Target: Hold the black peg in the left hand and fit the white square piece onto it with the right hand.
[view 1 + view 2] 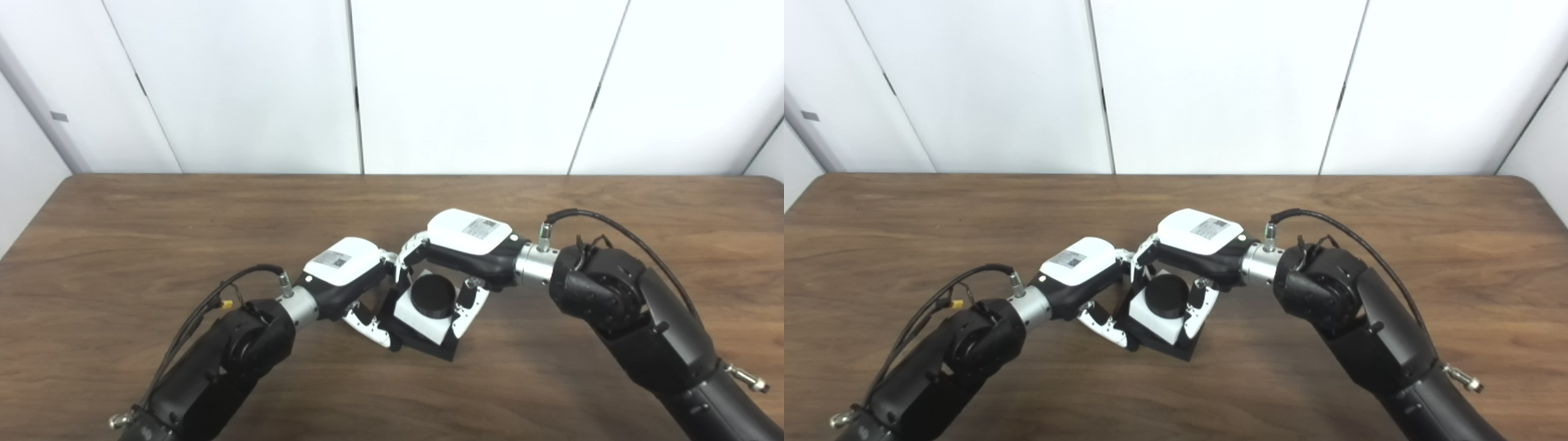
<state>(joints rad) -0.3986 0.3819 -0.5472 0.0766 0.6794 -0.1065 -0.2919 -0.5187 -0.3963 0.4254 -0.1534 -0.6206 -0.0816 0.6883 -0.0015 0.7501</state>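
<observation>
The black peg (433,295) is a round stub on a black square base (438,351), tilted toward me just above the table. The white square piece (421,325) sits around the peg, held above the base. My left hand (348,274) grips the base from the left, thumb along its lower left edge. My right hand (467,243) comes in from the right and is closed on the white piece, thumb on its right edge and fingers at its far edge. The same shows in the right eye view, with the peg (1165,295) between my left hand (1080,267) and right hand (1200,236).
The brown wooden table (184,233) runs back to white wall panels (465,86). Both forearms cross the near part of the table, with loose cables at each wrist (612,226).
</observation>
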